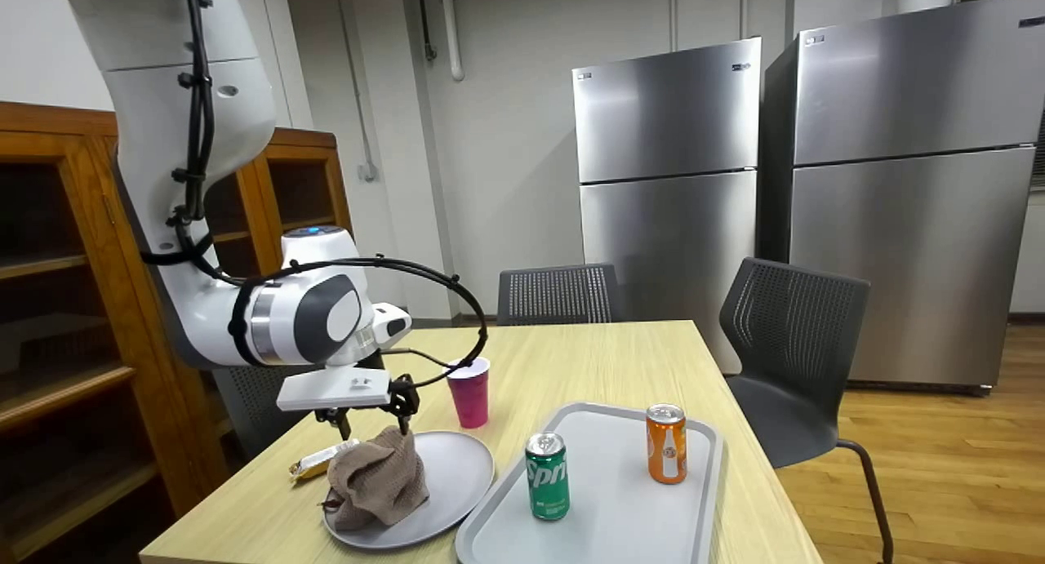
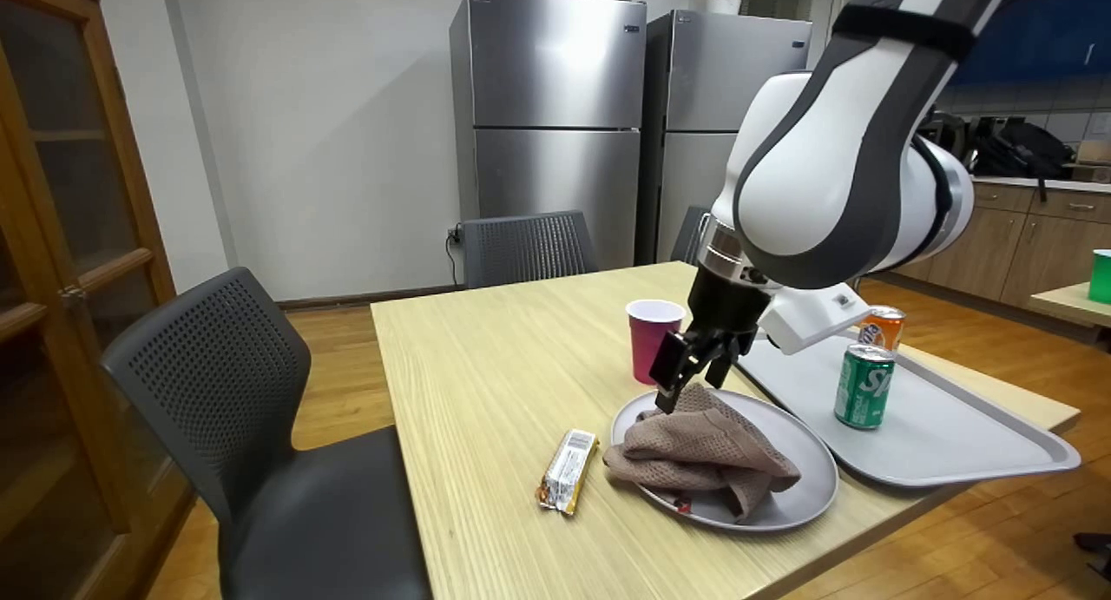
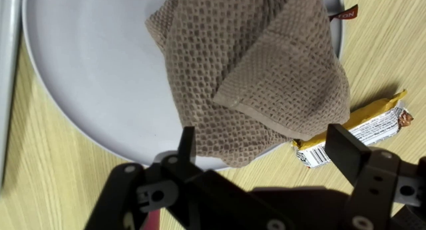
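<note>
The pale wooden table (image 2: 495, 365) bears a plate (image 1: 457, 468), tray (image 1: 608, 499), pink cup (image 2: 651, 344) and wrapped bar (image 2: 568, 471).

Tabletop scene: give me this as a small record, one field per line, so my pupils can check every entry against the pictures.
Gripper: open, holding nothing, jaws apart above the edge of the brown cloth; contact cannot be told
Cloth position: bunched on the grey plate, partly past its rim
Cloth detail: waffle weave, red tag
Near plate: wrapped bar lying on the table; grey tray
On tray: green Sprite can and orange can, both upright
Also on table: pink cup, white inside, upright
</note>
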You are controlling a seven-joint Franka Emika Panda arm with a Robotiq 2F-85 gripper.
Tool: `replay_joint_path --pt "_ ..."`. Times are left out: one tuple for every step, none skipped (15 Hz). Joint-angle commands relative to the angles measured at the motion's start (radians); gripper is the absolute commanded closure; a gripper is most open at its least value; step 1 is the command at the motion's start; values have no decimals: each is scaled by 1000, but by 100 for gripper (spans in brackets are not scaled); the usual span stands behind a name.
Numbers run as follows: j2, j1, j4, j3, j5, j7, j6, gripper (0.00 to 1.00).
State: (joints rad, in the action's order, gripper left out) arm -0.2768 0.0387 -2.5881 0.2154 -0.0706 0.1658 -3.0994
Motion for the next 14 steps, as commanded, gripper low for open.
replay_joint_path --pt "-2 14 -22 19 -4 38 -37 0" --pt "-14 18 -19 25 -2 41 -42 0" --pt "-22 9 -16 17 -9 39 -48 0" --pt "-28 -6 -12 -2 -20 34 -54 0" --pt "-37 -10 -8 -7 -25 32 -59 0" --pt "-44 -15 -6 -14 -33 30 -65 0" --pt "-51 -22 -4 -23 -40 28 -71 0" --pt "-57 -38 -4 -41 -51 25 -75 0" --pt "-62 -53 -3 -58 -61 23 -79 0" --pt "-69 -71 -3 -78 -72 22 -81 0" --pt "-74 -94 -4 -104 -83 19 -86 0" --pt "-79 -117 -7 -125 -93 18 -90 0" --pt "-88 -138 -9 -144 -101 18 -96 0" --pt "-99 -163 -9 -164 -108 15 -100 0"
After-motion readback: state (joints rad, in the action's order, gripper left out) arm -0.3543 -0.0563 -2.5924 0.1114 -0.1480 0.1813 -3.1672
